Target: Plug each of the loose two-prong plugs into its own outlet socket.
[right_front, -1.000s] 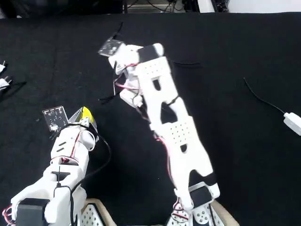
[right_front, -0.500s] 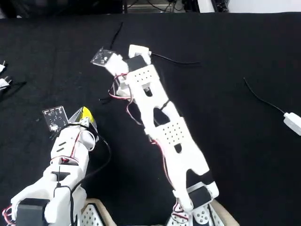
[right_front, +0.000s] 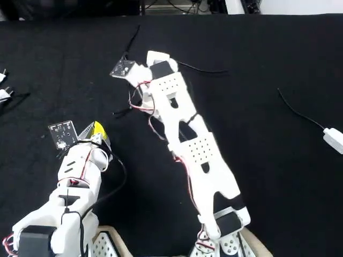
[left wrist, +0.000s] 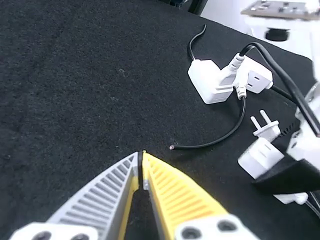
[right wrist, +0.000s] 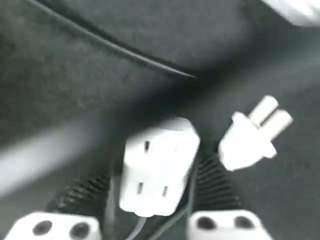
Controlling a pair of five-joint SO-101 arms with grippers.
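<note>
My right gripper (right wrist: 152,176) is shut on a white outlet socket (right wrist: 159,160) whose slots face the camera. A loose white two-prong plug (right wrist: 250,139) lies on the black cloth just beside one finger. In the high view the right gripper (right_front: 157,55) is far out at the table's upper middle with the white socket hidden under the arm. In the left wrist view the same two-prong plug (left wrist: 259,146) lies next to the right arm's black finger. Farther off lie a white adapter (left wrist: 209,81) and a second white socket (left wrist: 256,80) on a black cable. My left gripper (left wrist: 140,159) is shut and empty, low at the near left (right_front: 95,130).
Another white adapter (right_front: 333,139) with a thin black cable (right_front: 296,110) lies at the right edge. Small white plugs (right_front: 4,94) sit at the far left edge. A black cable (right_front: 206,70) runs behind the right gripper. Black cloth covers the table.
The right arm shifted at the wrist and leaned left then slightly back; another white socket, on the cloth, now shows past its end. The left arm has not moved.
</note>
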